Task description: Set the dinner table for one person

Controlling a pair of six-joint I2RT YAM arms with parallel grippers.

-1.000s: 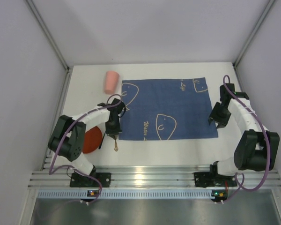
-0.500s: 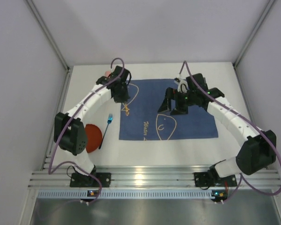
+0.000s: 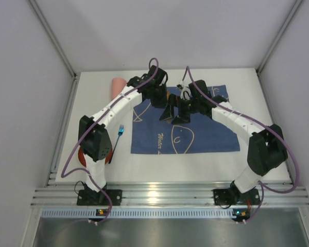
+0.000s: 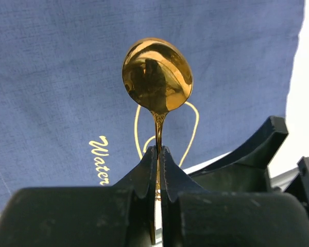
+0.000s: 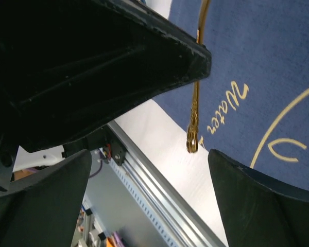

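Note:
A gold spoon [image 4: 157, 74] hangs over the dark blue mat [image 3: 195, 128] on the white dinner table [image 3: 159, 164]. My left gripper [image 4: 158, 154] is shut on its thin handle, with the bowl pointing away from the wrist. In the top view the left gripper [image 3: 167, 109] and the right gripper [image 3: 182, 110] meet above the mat's back half. The right gripper [image 5: 149, 153] stands open. The spoon's handle end [image 5: 193, 139] hangs free just ahead of its fingertips, nearer the right finger [image 5: 262, 200], touching neither.
A pink cup [image 3: 117, 85] lies on its side at the back left. A utensil with a blue tip and dark handle [image 3: 117, 140] lies left of the mat. A red plate [image 3: 81, 155] peeks out behind the left arm. An aluminium rail [image 3: 159, 195] edges the near side.
My left arm has carried the spoon from the mat's left edge to above its middle. The right arm swung left to meet it, and its jaws opened.

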